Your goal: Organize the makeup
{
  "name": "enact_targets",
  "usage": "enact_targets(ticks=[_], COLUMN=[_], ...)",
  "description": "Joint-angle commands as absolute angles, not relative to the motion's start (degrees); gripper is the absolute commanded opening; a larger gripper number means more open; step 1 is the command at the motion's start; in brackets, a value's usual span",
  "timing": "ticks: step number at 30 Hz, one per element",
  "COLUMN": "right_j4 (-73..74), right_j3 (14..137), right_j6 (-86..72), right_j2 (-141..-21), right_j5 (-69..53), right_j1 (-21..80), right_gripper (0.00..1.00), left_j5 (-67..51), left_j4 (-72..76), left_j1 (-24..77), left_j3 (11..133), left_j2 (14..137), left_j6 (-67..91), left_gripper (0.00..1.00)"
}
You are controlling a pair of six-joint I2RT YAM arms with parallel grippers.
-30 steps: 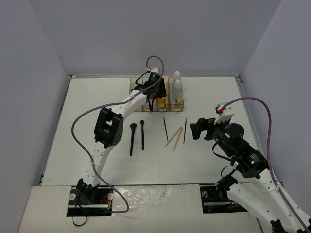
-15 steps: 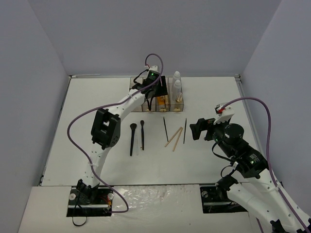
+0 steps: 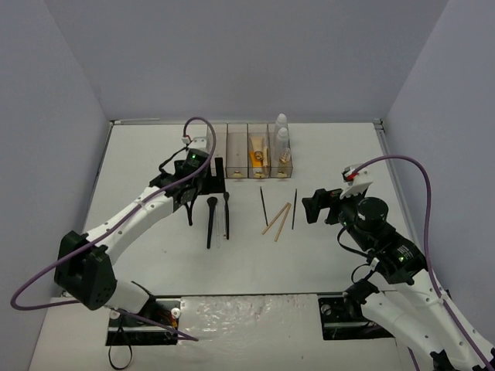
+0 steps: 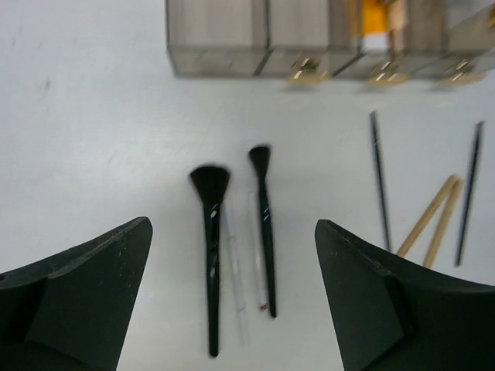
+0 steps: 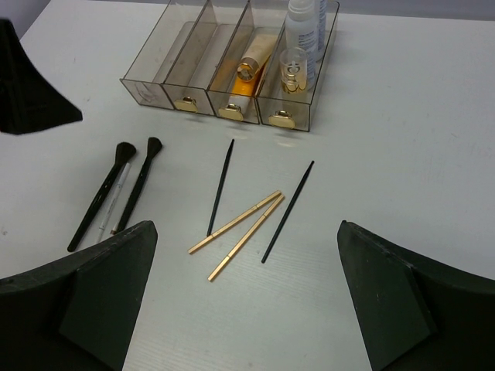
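Left jaws held spread, empty, above black brushes point(image 4: 209, 185) | right jaws spread, empty | pencils point(image 5: 220, 188), tan sticks point(image 5: 234, 222) laid on bench point(image 5: 402, 193) | tube point(image 5: 249, 73), bottles point(image 5: 307, 27) kept in box point(image 5: 151, 66)

Brushes point(image 3: 210, 224) left of sticks point(image 3: 277, 219), before box point(image 3: 237, 151)

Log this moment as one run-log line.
left gripper: open above two black makeup brushes | right gripper: open, empty | clear smoky four-compartment box: holds orange tube, small bottles | thin black pencils, tan sticks: loose on white table
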State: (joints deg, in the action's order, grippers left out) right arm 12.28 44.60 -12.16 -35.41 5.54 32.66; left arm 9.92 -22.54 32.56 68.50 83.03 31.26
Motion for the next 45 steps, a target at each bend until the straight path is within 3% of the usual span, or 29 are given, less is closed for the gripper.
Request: enact_targets(ticks=[1, 5, 11, 24, 32, 45], right_j4=[9.4, 9.3, 9.3, 9.3, 9.3, 9.3], right_j3=[44.9, 44.6, 44.4, 44.5, 44.3, 44.3], right_j6=[-12.6, -12.7, -12.9, -12.8, -12.9, -12.9], right_j2=[-36.7, -37.0, -35.9, -35.9, -36.0, -35.9], right_j5=[5.2, 5.3, 5.7, 5.9, 6.2, 6.5], right_j1=[32.8, 32.9, 33.0, 33.1, 33.2, 33.6], right_gripper=[1.0, 1.0, 1.0, 1.0, 1.0, 1.0], left_j5=[10.3, 9.1, 7.9, 5.4, 7.0, 11.4], left_j4=[-20.2, -17.9, -15.9, -11.4, -11.5, -16.8], left_j1=[32.6, 32.6, 32.6, 32.9, 33.4, 34.2], left_j3=[58.4, 52.2, 50.4, 49.5, 48.9, 50.9], left_j2=[78.1, 76.8, 78.8, 86.1, 89.0, 86.2], left_j6=[31.5, 32.2, 32.8, 34.4, 34.7, 34.1], left_gripper=[0.79, 0.66, 0.57, 0.5, 0.39, 0.0])
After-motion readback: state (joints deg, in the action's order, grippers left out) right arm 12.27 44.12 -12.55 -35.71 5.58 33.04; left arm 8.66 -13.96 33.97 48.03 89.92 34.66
